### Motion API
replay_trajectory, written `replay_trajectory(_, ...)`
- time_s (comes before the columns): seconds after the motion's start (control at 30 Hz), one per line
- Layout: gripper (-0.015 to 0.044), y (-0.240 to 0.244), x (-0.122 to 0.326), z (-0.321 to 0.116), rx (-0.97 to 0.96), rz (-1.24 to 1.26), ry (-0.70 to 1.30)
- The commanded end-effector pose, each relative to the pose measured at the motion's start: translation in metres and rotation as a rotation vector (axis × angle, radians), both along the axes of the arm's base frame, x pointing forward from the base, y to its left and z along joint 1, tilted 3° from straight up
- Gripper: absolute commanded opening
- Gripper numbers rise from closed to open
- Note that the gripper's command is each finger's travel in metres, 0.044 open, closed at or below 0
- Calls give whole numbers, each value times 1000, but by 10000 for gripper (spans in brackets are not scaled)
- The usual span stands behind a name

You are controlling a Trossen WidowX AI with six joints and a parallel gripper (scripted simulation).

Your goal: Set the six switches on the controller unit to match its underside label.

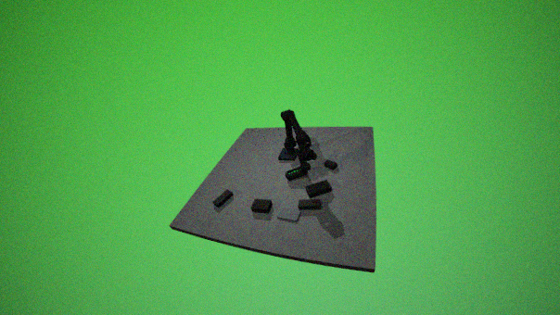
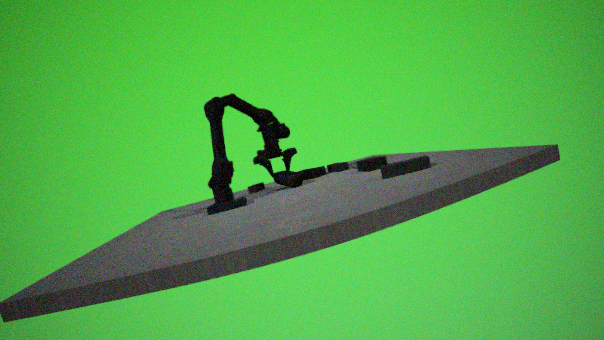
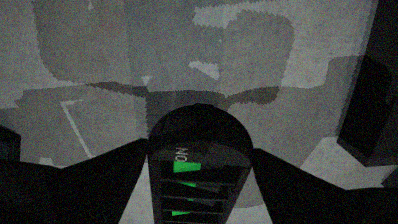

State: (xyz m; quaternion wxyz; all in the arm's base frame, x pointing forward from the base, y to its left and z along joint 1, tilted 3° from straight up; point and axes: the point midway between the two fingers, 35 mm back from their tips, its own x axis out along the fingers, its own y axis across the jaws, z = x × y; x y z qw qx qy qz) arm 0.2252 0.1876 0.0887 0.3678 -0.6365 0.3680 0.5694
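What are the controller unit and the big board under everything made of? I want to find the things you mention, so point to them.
The controller unit (image 1: 296, 173) (image 2: 288, 179) (image 3: 200, 125) looks like dark plastic, perhaps slightly shiny: a paler sheen crosses its end. The board (image 1: 232, 162) (image 2: 200, 240) could be stone or concrete: grey, dull and speckled, though the picture's grain confuses that.
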Motion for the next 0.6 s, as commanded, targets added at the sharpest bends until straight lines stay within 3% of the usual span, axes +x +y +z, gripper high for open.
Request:
replay_trajectory(0.0, 336, -1, 3, 7, 15, -2, -14)
replay_trajectory(0.57, 336, -10, 4, 15, 40, 0, -1)
